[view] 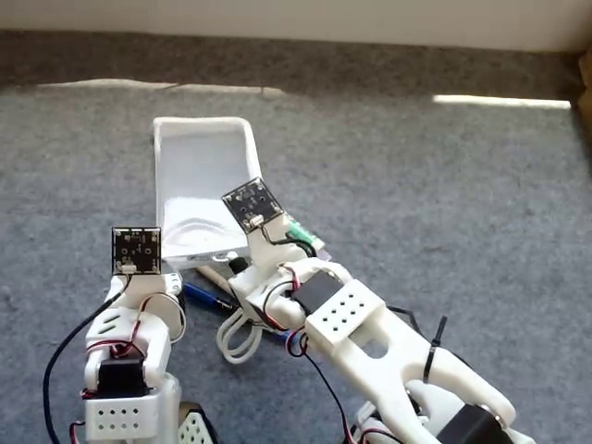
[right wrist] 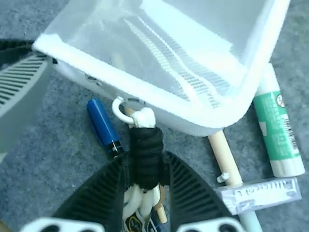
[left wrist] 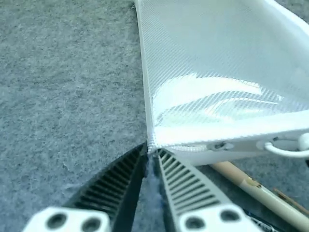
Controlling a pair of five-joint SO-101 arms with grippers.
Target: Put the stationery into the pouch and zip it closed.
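Note:
The white mesh pouch (view: 199, 190) lies open on the grey carpet. My left gripper (left wrist: 150, 153) is shut on the pouch's (left wrist: 217, 72) near corner seam. In my right gripper (right wrist: 146, 162), shut, is the pouch's white cord strap (right wrist: 145, 150) bound with a black wrap, held just in front of the pouch's (right wrist: 169, 63) mouth. A blue pen (right wrist: 102, 128), a beige pencil (right wrist: 226, 157), a green glue stick (right wrist: 277, 130) and a clear ruler (right wrist: 260, 194) lie on the carpet beside the pouch.
The strap's white loops (view: 239, 338) hang under the right arm, next to the blue pen (view: 208, 298). The glue stick (view: 302, 237) lies at the pouch's right corner. Open carpet (view: 444, 185) spreads to the right and far side.

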